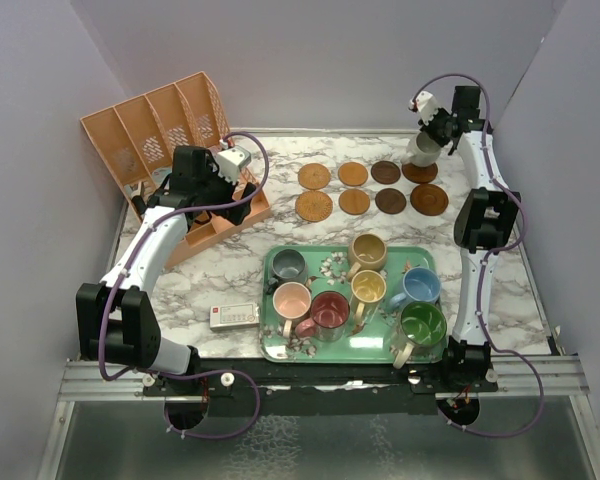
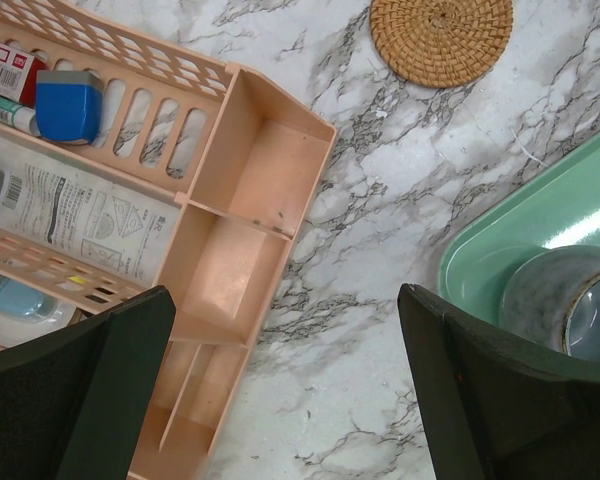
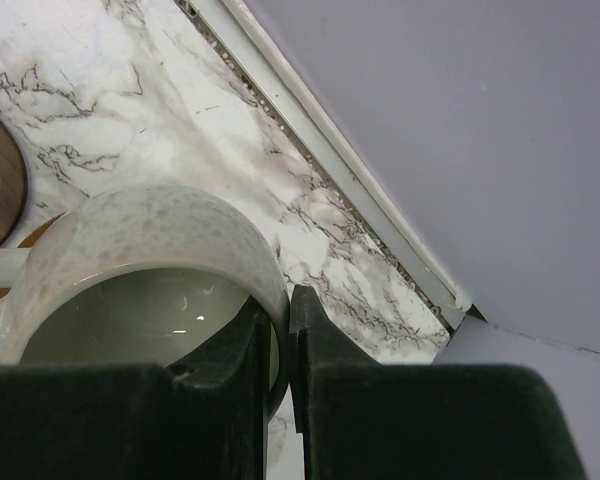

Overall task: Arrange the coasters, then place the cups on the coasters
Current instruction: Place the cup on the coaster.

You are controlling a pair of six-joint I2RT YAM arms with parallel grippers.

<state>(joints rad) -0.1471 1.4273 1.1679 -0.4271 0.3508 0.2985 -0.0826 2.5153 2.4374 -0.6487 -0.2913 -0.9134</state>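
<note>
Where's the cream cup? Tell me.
Top view, far right: the cream cup hangs by its rim in the right hand, at the back row's rightmost coaster.

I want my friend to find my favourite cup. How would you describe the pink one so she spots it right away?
Find the green tray full of cups on the marble table. The pink cup stands at its left side, just nearer the robot than the grey cup and left of the dark red cup. No other cup there is pale pink.

White-and-black arms, looping purple cables, matte black claws.
</note>
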